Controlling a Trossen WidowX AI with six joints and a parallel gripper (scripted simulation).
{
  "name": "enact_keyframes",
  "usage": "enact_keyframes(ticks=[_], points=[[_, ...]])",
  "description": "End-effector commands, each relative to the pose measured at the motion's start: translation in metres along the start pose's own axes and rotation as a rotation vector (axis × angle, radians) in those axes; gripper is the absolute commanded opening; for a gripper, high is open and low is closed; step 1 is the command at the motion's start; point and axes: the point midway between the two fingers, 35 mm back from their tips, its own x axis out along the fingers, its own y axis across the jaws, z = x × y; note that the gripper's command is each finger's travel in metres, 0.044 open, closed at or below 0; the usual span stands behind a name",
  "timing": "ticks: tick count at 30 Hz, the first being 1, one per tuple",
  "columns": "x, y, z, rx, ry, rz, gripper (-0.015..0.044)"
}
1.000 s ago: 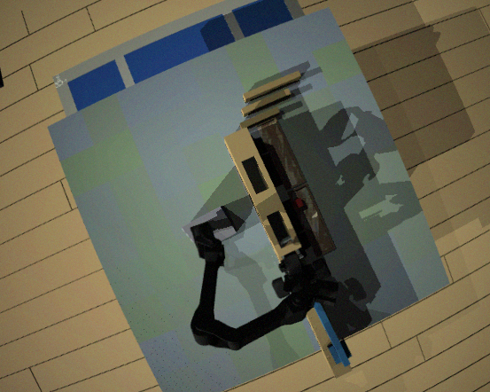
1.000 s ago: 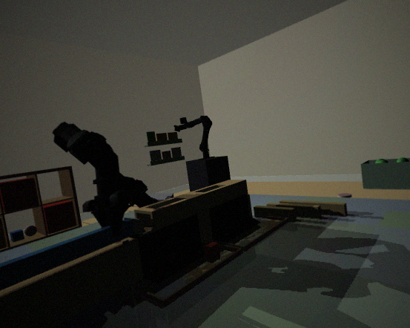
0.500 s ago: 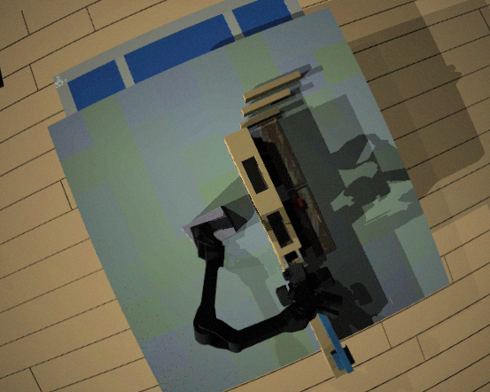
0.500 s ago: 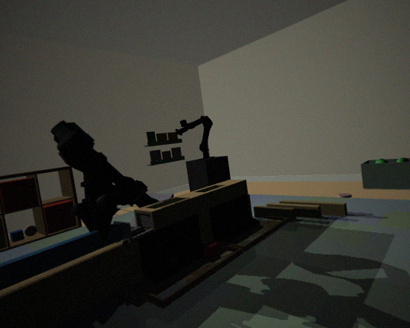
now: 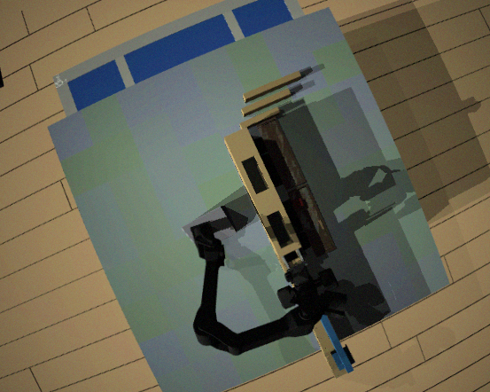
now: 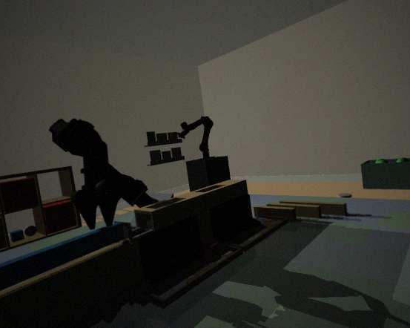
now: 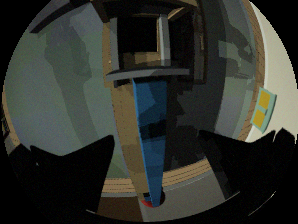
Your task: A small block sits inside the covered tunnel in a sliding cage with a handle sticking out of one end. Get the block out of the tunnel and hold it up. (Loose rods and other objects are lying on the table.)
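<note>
Tool (image 5: 308,287) (image 6: 101,226) (image 7: 157,137) open wide, nothing between the fingers clamped; its tips stand to either side of the blue handle (image 5: 337,343) (image 6: 53,248) (image 7: 156,100) in the wrist view. Contact with it: cannot tell. Handle runs lengthwise beside a wooden rail (image 5: 327,350) (image 7: 125,120), its long axis close to that of the tunnel, so any pull should go straight along that line, away from the mouth. Just beyond the tool, grey cage frame (image 6: 127,231) (image 7: 147,74), with an opening on top, at the near end of the wooden tunnel (image 5: 260,201) (image 6: 205,197). Block itself not made out; cage interior too dark. By the task it belongs in the cage, which puts it, I judge, on the tunnel side of the tool, along the handle line. Next: look into the cage opening; if the block is clear of the roof, shift the open tool tunnelward over it, else regrip the handle and draw more. Risk: a fingertip catching the crossbar or walls. Beside the tunnel, a long brown tray (image 5: 322,222) (image 6: 194,276); past its far end, three loose rods (image 5: 272,86) (image 6: 302,210) on the bench, apart from the work.
</note>
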Motion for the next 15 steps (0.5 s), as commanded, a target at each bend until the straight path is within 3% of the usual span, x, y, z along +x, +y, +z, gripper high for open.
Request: enact_keyframes(ticks=[1, 8, 15], points=[[-0.003, 0.001, 0.019, 0.001, -0.003, 0.008, 0.0440], [-0.009, 0.001, 0.037, 0.008, 0.004, 0.007, 0.0440], [-0.009, -0.001, 0.033, 0.002, -0.003, 0.000, 0.0256]])
